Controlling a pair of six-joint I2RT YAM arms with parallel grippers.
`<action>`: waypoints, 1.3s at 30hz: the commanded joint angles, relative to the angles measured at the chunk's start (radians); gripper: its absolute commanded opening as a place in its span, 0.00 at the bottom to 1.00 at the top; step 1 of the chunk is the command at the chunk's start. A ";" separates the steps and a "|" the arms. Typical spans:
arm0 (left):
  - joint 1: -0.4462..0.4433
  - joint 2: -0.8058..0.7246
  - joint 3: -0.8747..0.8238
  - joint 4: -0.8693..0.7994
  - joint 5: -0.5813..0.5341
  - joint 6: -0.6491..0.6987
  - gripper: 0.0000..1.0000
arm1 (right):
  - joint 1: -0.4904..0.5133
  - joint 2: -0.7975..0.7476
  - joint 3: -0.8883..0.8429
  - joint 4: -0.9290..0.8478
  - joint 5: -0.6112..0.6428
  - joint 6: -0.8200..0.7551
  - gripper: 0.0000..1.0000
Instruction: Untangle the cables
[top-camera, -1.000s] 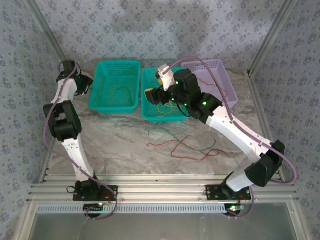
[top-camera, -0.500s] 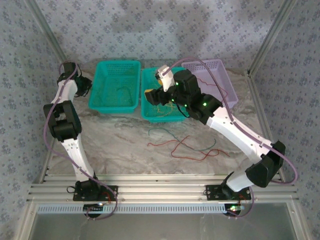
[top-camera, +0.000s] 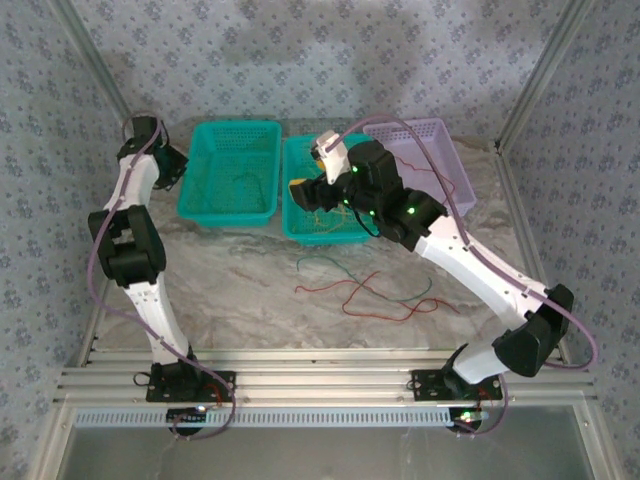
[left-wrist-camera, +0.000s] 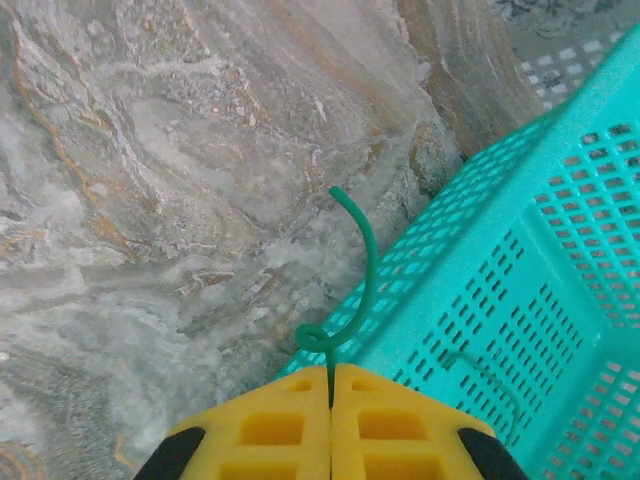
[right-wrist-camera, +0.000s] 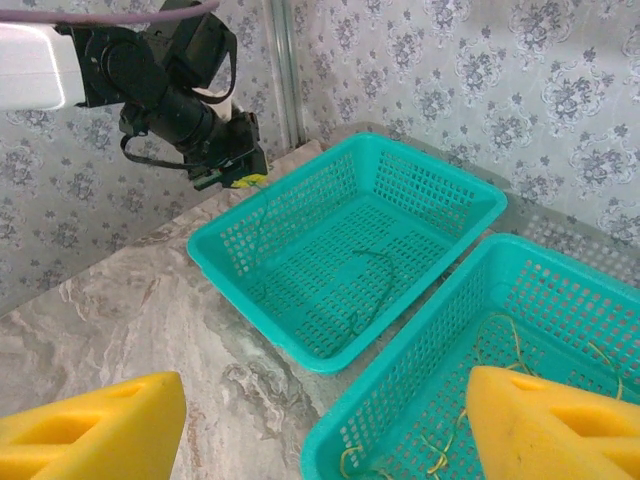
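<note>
**A:** What do the cables look like?

**B:** They are thin, flexible cords. A green cable (left-wrist-camera: 368, 255) curls up out of the left gripper (left-wrist-camera: 331, 375), whose yellow pads are pressed together on it. This is at the outer edge of the left teal basket (left-wrist-camera: 540, 250). Another green strand (right-wrist-camera: 378, 280) lies on that basket's floor.

**A:** And the others?

**B:** Yellow-orange cables (right-wrist-camera: 505, 335) sit in the middle teal basket (top-camera: 320, 238). Red cables (top-camera: 340, 283) and a green one (top-camera: 325, 262) sprawl loose at the centre of the overhead frame.

**A:** What about the right gripper (right-wrist-camera: 325, 400)?

**B:** Its jaws are spread wide over the middle basket, with nothing between them.

**A:** And the surroundings?

**B:** There is a grey-brown marbled table (top-camera: 240, 285) and a lilac basket (top-camera: 440, 128) at upper right. Behind are blue-grey floral wallpaper (top-camera: 300, 50) and an aluminium frame post (top-camera: 537, 75).
</note>
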 joint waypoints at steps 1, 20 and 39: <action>-0.065 -0.077 0.124 -0.083 -0.104 0.100 0.00 | 0.008 -0.038 -0.012 -0.004 0.019 -0.014 0.76; -0.308 0.170 0.367 -0.226 -0.247 0.249 0.00 | 0.027 -0.137 -0.108 -0.005 0.066 -0.007 0.76; -0.347 0.053 0.338 -0.230 -0.132 0.224 0.78 | 0.052 -0.362 -0.515 -0.259 0.272 0.257 0.77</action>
